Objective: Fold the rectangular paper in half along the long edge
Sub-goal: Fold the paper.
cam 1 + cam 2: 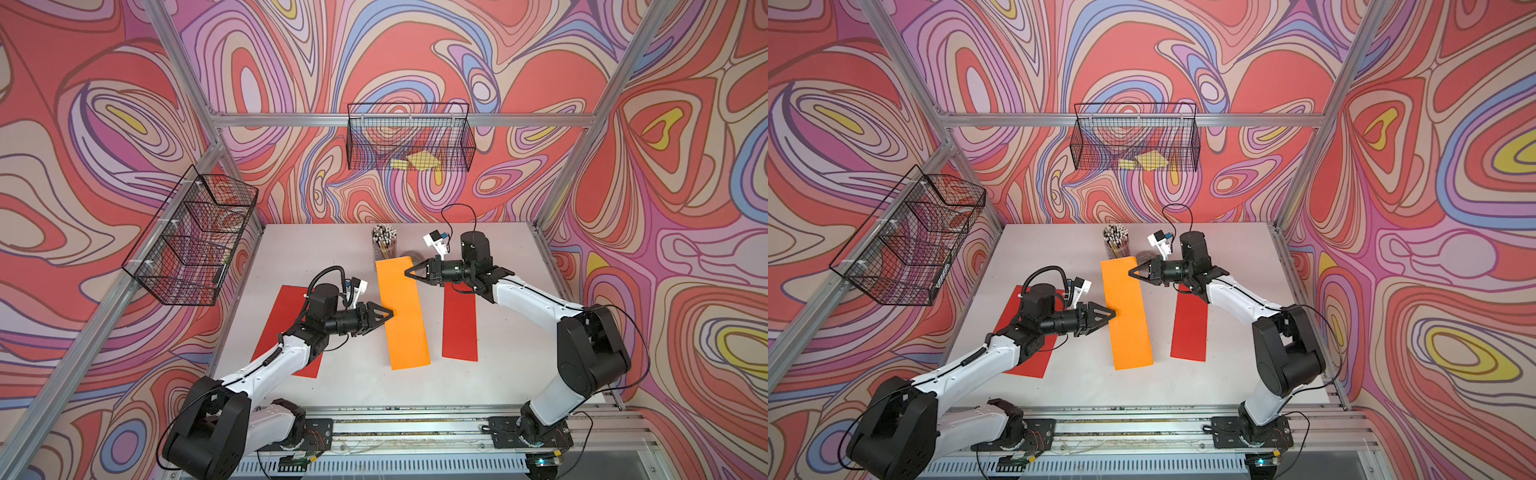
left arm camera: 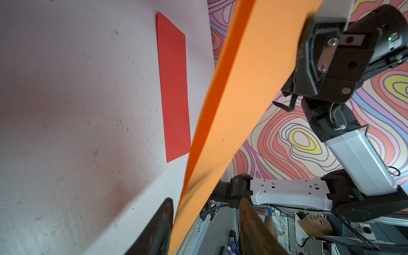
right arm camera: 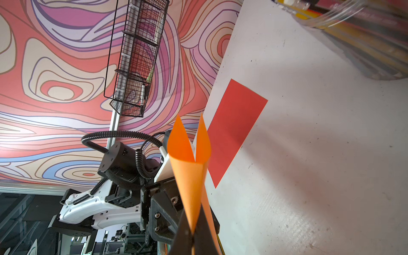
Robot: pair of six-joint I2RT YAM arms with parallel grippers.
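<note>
The orange rectangular paper (image 1: 405,316) (image 1: 1127,316) is held up above the middle of the table, its length running front to back, doubled over into a narrow strip. My right gripper (image 1: 406,273) (image 1: 1129,274) (image 3: 194,234) is shut on its far right edge, and in the right wrist view the two layers (image 3: 189,176) flare apart beyond the jaws. My left gripper (image 1: 390,312) (image 1: 1113,314) (image 2: 205,201) sits at the paper's left edge, halfway along. Its jaws stand apart, with the raised orange edge (image 2: 242,88) running between them close to one finger (image 2: 163,220).
Two red paper strips (image 3: 234,132) (image 2: 174,88) lie flat on either side, one under the left arm (image 1: 291,332) and one by the right arm (image 1: 459,324). A cup of pencils (image 1: 384,243) stands behind the orange paper. Wire baskets hang on the left (image 1: 195,237) and back (image 1: 411,137) walls.
</note>
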